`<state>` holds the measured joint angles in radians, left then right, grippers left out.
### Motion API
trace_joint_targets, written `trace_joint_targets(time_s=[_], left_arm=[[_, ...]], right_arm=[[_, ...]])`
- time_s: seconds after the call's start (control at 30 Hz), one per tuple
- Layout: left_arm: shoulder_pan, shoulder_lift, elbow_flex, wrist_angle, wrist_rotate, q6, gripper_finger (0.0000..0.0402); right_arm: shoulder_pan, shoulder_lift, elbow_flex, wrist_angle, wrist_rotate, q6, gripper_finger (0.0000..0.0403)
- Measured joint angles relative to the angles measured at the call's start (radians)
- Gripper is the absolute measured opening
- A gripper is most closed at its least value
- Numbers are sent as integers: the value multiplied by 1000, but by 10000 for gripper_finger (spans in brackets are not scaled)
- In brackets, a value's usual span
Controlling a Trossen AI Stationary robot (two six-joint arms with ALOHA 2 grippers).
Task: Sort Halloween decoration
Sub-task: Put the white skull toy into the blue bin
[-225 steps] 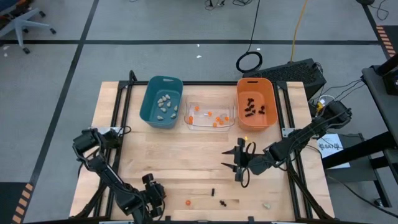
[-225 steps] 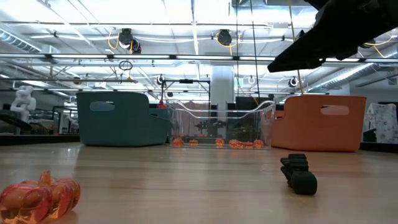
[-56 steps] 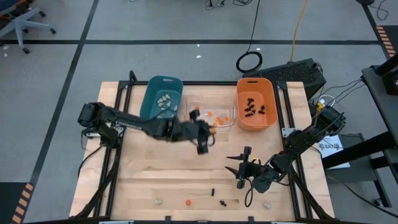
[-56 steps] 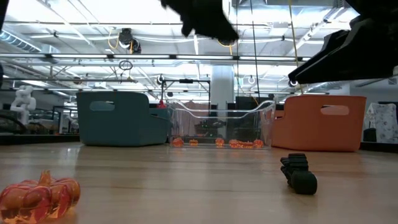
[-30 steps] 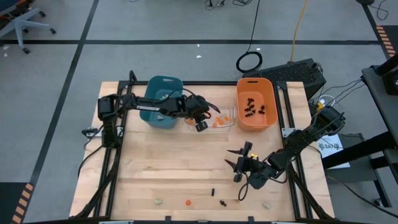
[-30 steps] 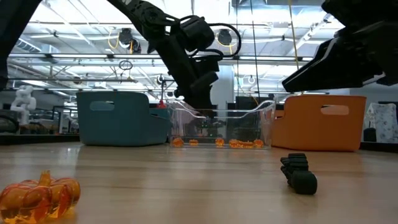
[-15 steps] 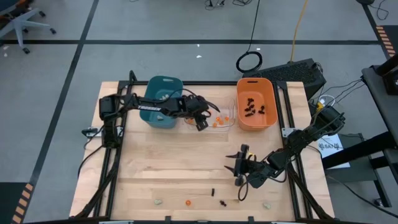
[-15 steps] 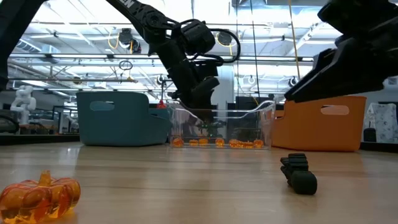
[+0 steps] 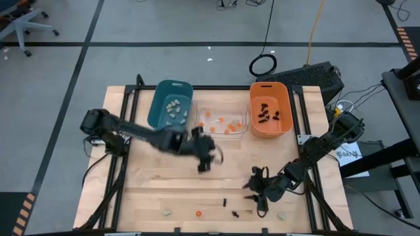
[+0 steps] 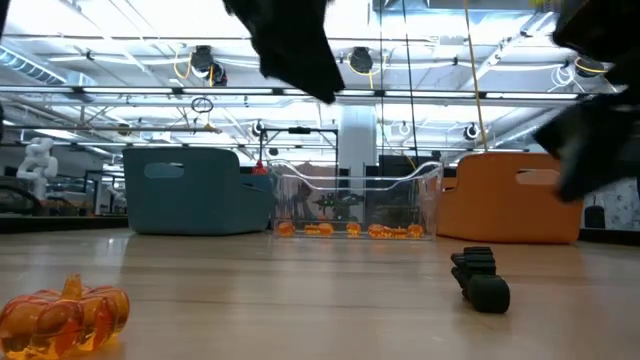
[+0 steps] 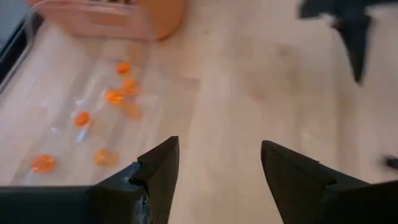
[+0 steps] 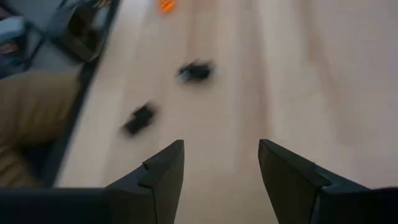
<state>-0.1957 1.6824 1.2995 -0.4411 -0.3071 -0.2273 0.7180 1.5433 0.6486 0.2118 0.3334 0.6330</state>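
Most of the sorting is judged done, with a handful of trinkets left on the near strip of the table. Nearest the front edge, an orange pumpkin trinket (image 9: pixel 198 213), two black spidery pieces (image 9: pixel 224 202) (image 9: pixel 235 213) and two pale lumps (image 9: pixel 168 212) (image 9: pixel 281 216) are seen loose on the wood; the right gripper (image 9: pixel 257 190) is held low just beside the black pieces, its fingers apart and nothing between them, the two black pieces lying just ahead of the fingertips in the right wrist view. Farther in, the left gripper (image 9: pixel 204 159) is found over bare table, fingers spread and empty, the clear bin (image 9: pixel 198 128) just beyond it. At the far side, pale lumps are gathered in the teal bin (image 9: pixel 156 117), orange ones in the clear bin, black ones in the orange bin (image 9: pixel 253 124); five pieces are counted as still to be sorted.
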Motion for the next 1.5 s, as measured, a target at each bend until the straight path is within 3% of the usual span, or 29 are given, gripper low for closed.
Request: trace_joint_targets(time_s=[0.13, 0.37, 0.57, 0.73, 1.07, 1.5], left_arm=[[-151, 6, -2, -28, -133, -94, 226], [-343, 11, -2, -18, -322, -223, 225], [-421, 11, -2, -17, -412, -279, 225], [-459, 11, -2, 3, -464, -291, 225], [-486, 11, -2, 13, -498, -314, 225], [-492, 11, -2, 13, -509, -337, 225]], right_arm=[[67, 0, 49, -77, -50, 83, 189], [219, 0, 317, -661, -49, 353, 189], [329, 0, 439, -880, -49, 604, 190], [384, 36, 440, -912, -113, 764, 207], [420, 188, 439, -909, -225, 782, 246], [433, 252, 441, -913, -226, 770, 187]])
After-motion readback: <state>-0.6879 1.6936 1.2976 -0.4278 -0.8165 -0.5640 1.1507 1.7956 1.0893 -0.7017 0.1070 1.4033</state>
